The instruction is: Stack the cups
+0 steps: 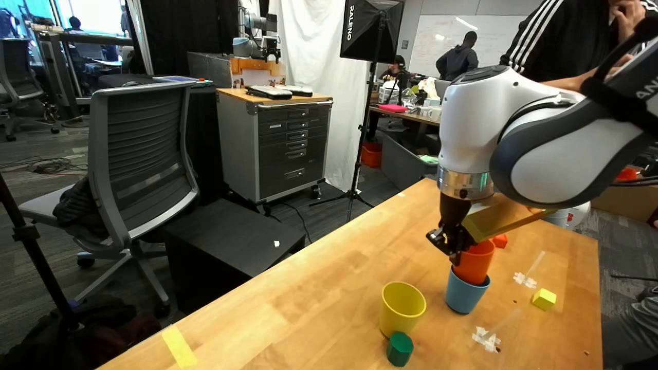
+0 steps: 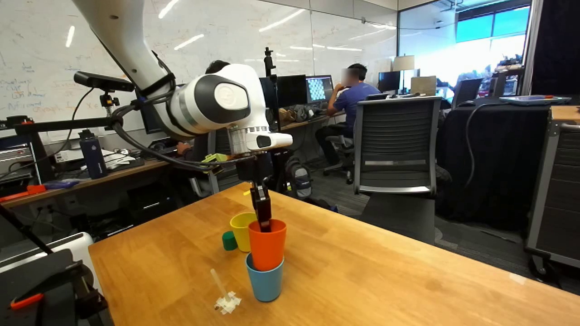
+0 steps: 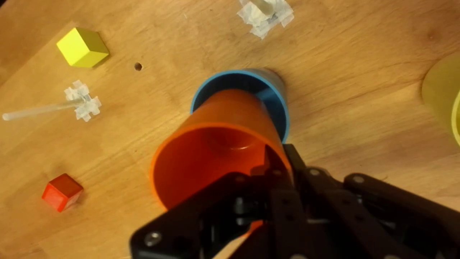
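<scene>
Pinching red cup by its wall between jaws; could tip blue cup, wrist-view twelve o'clock, by pressing askew.

The wrist view's right edge crops the yellow cup — its mouth mostly outside.

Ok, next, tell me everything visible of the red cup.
The red cup is plain, tapered, plastic-looking and orange-red, its round open mouth upward. The claw pinches its wall at the rim, one finger inside. Its lower end is within the mouth of the blue cup; the rest stands above. Whether they touch is unclear.
</scene>
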Robot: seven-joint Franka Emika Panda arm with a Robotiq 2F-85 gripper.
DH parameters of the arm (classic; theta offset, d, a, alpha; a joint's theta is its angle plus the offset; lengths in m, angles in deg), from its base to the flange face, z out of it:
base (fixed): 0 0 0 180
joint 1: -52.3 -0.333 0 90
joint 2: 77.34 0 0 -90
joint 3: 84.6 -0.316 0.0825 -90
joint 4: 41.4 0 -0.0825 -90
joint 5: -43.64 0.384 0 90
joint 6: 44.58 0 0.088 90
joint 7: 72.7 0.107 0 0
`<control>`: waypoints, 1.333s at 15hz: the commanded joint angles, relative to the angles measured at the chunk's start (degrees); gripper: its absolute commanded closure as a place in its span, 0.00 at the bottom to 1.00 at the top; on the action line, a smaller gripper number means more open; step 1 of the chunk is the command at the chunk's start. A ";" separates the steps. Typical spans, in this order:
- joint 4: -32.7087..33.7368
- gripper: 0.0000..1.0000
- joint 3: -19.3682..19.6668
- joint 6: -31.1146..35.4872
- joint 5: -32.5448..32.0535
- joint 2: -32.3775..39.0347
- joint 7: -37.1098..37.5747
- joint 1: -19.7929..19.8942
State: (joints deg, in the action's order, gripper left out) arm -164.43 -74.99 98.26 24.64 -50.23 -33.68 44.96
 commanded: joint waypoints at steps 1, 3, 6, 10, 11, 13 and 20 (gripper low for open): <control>1.33 0.99 1.12 1.18 -0.98 1.00 -0.35 -1.18; 1.46 0.99 1.15 1.28 -0.89 1.17 -0.35 -1.28; 1.34 0.69 1.43 1.48 -1.38 1.16 0.00 -1.72; 1.13 0.39 1.76 1.61 -1.78 0.86 0.15 -2.21; 1.05 0.33 1.80 1.66 -1.76 0.76 0.17 -2.31; 1.00 0.17 1.80 1.59 -1.63 0.63 0.14 -2.42; 0.25 0.00 1.62 0.85 -1.48 -1.48 0.07 -2.77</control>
State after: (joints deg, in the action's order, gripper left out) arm -163.72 -74.22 99.14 24.25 -49.78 -33.69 43.60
